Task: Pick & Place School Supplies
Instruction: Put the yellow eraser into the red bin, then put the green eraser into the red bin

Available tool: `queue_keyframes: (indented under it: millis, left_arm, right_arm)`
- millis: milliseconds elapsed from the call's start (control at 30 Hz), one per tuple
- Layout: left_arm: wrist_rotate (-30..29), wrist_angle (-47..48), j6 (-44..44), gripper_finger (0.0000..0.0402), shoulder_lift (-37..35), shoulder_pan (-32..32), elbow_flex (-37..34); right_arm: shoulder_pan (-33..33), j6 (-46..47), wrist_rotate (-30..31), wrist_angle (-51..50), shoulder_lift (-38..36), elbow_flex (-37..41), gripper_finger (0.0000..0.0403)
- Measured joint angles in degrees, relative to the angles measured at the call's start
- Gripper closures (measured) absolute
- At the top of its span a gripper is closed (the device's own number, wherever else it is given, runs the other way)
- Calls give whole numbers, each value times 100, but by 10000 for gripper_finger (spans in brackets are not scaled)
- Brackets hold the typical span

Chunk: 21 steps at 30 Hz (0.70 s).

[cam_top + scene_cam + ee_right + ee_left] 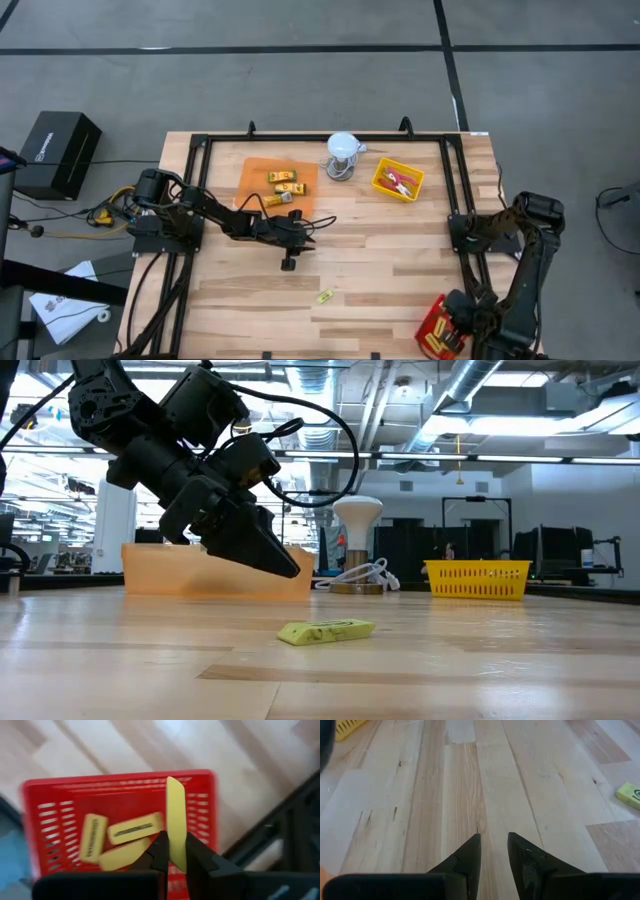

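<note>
The right claw (174, 851) grips a plain yellow block (175, 825) edge-on, just above the red tray (50, 795); three packets, two dark-labelled, lie below it, print unreadable. The left claw (494, 851) hangs part-open and empty above the counter (470, 785), with a yellow packet (631, 795) off to its side.

left gripper (494, 847) open w/ small gap over table (420, 795), yellow packet (631, 795) near.

Bright even overhead light, soft faint shadows, right wrist view blurred, ceiling lamps glaring in low view
</note>
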State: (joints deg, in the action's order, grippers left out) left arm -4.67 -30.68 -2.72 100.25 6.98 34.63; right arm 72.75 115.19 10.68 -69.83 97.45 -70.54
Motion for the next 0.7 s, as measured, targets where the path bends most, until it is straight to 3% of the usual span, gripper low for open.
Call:
queue_keyframes:
  millis: [400,700]
  left_arm:
    - [11,2,41,311,0,0,0]
    - [153,2,317,302,0,0,0]
  right_arm:
    - [-15,-5,162,1015,522,56,378]
    - [-164,37,137,969,686,63,231]
